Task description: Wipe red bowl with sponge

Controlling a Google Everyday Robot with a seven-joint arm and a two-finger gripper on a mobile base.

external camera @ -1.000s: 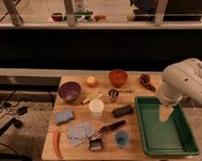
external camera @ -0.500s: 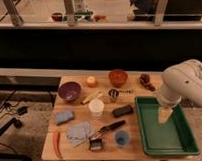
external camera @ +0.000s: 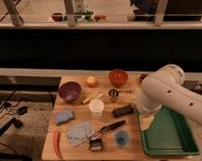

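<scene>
**Wooden table (external camera: 78, 108) viewed from above and in front, with 1 white arm (external camera: 165, 90) entering from the right of the frame.**

- Gripper (external camera: 147, 123) — lower right of centre, pointing down over the left rim of the green tray (external camera: 171, 137), its fingers spread apart.
- Red bowl (external camera: 117, 76) — upright at the far edge of the table, upper centre of the frame, well apart from the gripper.
- Sponge (external camera: 64, 116) lies flat near the table's left edge, below the purple bowl (external camera: 70, 90) in the frame and just up and left of the grey-blue cloth (external camera: 79, 132).
- Between sponge and gripper stand a white cup (external camera: 96, 108) and a dark block (external camera: 123, 111); the block lies near the tray's left rim.
- The 2 bowls sit well apart, with a small orange round object (external camera: 91, 81) between them.
- A small blue cup (external camera: 121, 138) stands near the table's front edge, lower centre of the frame.
</scene>
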